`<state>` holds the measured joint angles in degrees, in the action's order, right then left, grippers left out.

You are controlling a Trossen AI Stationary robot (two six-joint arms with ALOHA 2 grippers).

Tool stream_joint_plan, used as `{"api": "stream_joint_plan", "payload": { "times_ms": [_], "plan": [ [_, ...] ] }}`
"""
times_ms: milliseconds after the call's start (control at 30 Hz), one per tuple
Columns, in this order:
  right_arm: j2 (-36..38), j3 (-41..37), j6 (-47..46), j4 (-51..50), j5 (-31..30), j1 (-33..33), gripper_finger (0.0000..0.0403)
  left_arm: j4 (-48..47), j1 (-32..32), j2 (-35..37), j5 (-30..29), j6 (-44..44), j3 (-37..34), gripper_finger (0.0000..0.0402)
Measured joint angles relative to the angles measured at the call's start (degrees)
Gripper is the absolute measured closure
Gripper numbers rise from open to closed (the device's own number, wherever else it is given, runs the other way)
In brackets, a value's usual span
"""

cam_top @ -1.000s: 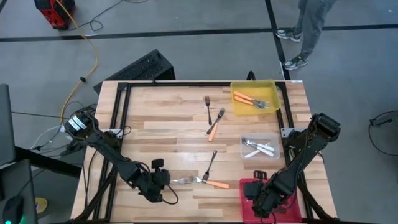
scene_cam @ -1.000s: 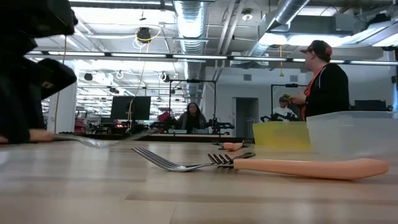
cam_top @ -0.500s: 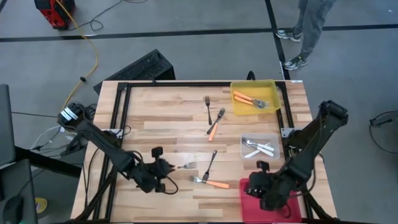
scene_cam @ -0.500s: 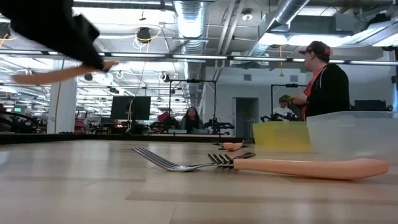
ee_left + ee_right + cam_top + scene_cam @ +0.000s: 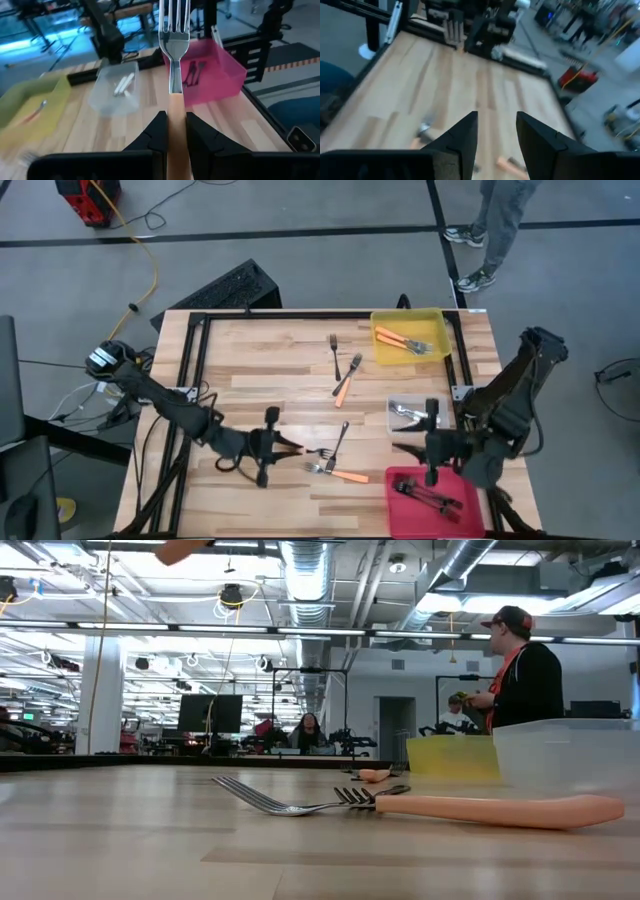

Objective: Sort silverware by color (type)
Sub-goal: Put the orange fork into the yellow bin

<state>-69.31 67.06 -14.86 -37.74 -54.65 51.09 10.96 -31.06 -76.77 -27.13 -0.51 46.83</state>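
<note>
**You are mid-carry with an orange-handled fork; a pass to your right gripper is likely next.**

Your left gripper is clamped narrow on the orange-handled fork, held above the near-left part of the table with its tines pointing toward the right side. Next, I judge, you need to pass it to your right gripper, bound for the far-right yellow bin, where other orange-handled forks lie, and let go only once that gripper has hold of it. Your right gripper hangs with fingers apart and nothing between them, high over the table between the clear bin and the red bin, which holds dark forks. A second ago the held fork was already in your left gripper, low over the wood, and your right gripper was low over the red bin; it has since risen and swung toward the table's middle.
</note>
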Motion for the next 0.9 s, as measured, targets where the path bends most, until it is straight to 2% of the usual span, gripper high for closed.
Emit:
{"api": "stream_joint_plan", "payload": {
  "times_ms": [100, 200, 367, 567, 733, 800, 900],
  "plan": [
    [3.1, -1.9, 9.7, 4.5, 0.4, -3.1, 0.0244, 2.0, 3.6, 0.0, 6.1, -2.5, 0.0, 0.0376],
    [7.2, -4.9, 15.0, 7.8, 2.6, -7.5, 0.0244, 2.6, 6.9, 0.0, 11.2, -2.9, 0.0, 0.0376],
    [17.5, -17.0, 19.8, 18.4, 13.2, -18.2, 0.0244, 3.7, 10.0, 0.0, 16.9, -4.6, 0.0, 0.0363],
    [28.6, -34.5, 19.3, 43.0, 26.4, -29.9, 0.0244, 3.7, 12.2, 0.0, 20.5, -5.2, 0.0, 0.0374],
    [29.3, -46.1, 18.2, 67.2, 39.6, -35.9, 0.0244, 9.2, 14.3, -0.1, 27.0, -7.5, 0.0, 0.0364],
    [27.4, -49.0, 16.7, 74.4, 40.5, -37.6, 0.0243, 13.4, 15.1, -0.1, 31.5, -8.9, 0.0, 0.036],
    [24.2, -50.7, 16.2, 78.7, 40.2, -39.0, 0.0232, 17.8, 16.4, -0.1, 37.5, -9.5, 0.0, 0.0363]
  ]
}}
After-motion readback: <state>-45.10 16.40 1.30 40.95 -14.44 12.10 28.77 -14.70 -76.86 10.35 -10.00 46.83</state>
